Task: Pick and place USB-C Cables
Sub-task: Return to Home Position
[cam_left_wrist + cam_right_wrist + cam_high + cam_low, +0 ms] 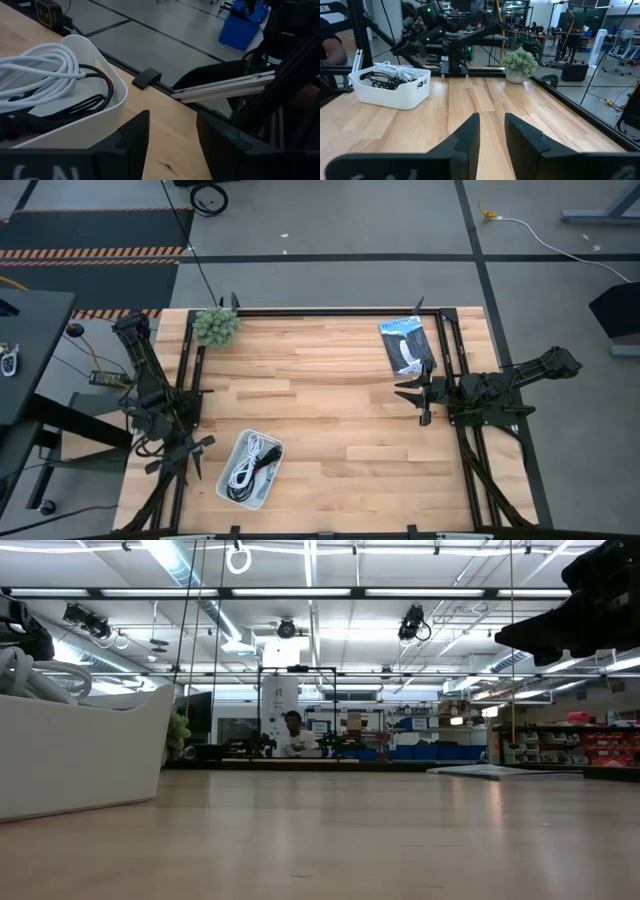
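The cables lie coiled together inside the white tray point(268, 477) at the table's near left. In the left wrist view a white cable point(35, 70) sits on top of black cables point(95, 102); the silvery-grey one I cannot make out. The right wrist view shows the same tray point(395, 92) with the white cable point(400, 70) and a black cable point(377, 79). My left gripper point(172, 145) is open, just left of the tray point(107, 75) and touching nothing. My right gripper point(492, 137) is open above the table's right side point(414, 395), far from the tray.
A flat black-and-blue packet point(405, 345) lies at the far right of the table. A small green plant point(215, 326) stands at the far left corner. Bare wood point(330, 410) stretches between the arms. The low view shows the tray's wall point(80, 750) and a person far behind the table.
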Tool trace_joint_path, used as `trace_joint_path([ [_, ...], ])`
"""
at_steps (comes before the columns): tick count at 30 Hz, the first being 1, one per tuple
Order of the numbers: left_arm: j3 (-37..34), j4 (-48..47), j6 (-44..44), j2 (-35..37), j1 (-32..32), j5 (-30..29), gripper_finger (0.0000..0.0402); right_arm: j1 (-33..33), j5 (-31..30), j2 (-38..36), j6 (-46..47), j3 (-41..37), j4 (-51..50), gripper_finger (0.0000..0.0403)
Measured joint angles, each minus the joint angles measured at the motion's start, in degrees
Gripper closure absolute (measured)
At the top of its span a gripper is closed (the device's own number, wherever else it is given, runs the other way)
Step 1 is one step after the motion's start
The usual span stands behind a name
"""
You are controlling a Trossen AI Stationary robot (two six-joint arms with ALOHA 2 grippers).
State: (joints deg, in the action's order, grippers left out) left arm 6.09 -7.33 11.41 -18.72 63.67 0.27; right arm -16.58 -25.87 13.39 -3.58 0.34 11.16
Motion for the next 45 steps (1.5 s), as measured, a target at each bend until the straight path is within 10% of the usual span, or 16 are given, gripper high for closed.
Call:
trace_joint_path([
  [45, 0.07, 0.07, -0.08, 8.55, -3.79, 0.01, 0.023, 0.0, 0.0, -0.02, 0.0, 0.0, -0.01, 0.0306],
])
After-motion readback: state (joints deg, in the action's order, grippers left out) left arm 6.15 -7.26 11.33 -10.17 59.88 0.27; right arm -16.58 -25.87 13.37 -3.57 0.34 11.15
